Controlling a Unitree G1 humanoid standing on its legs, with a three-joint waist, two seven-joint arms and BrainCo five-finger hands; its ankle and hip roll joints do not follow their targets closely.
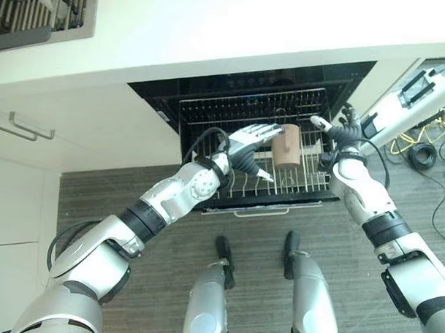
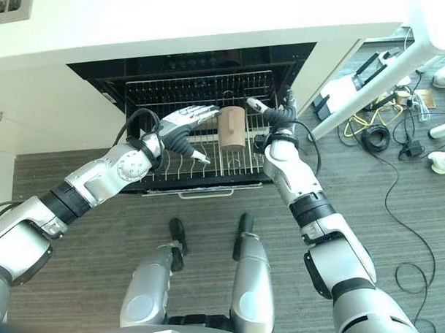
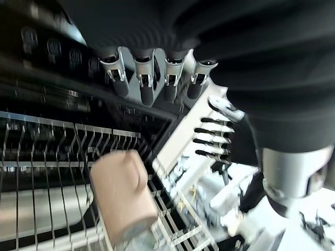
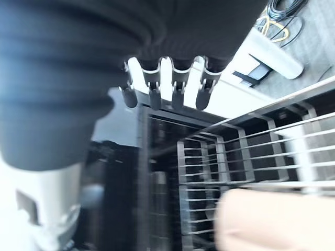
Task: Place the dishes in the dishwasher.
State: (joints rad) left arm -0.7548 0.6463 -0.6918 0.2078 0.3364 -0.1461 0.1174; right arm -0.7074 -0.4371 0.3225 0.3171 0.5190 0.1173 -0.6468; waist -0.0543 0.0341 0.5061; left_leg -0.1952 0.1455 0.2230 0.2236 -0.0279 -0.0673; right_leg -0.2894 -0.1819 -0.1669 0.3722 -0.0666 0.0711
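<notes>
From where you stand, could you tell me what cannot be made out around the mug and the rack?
- Mug's far side in the right wrist view: cut off by the edge.
- Dishwasher interior: dark, behind the counter edge.

A tan cup [image 1: 287, 146] lies on its side in the wire rack [image 1: 231, 116] of the open dishwasher [image 1: 174, 88], just right of centre in the upper half of the frame. It is plain, cylindrical and matte, with a small handle on its side. The rack is pulled out.
</notes>
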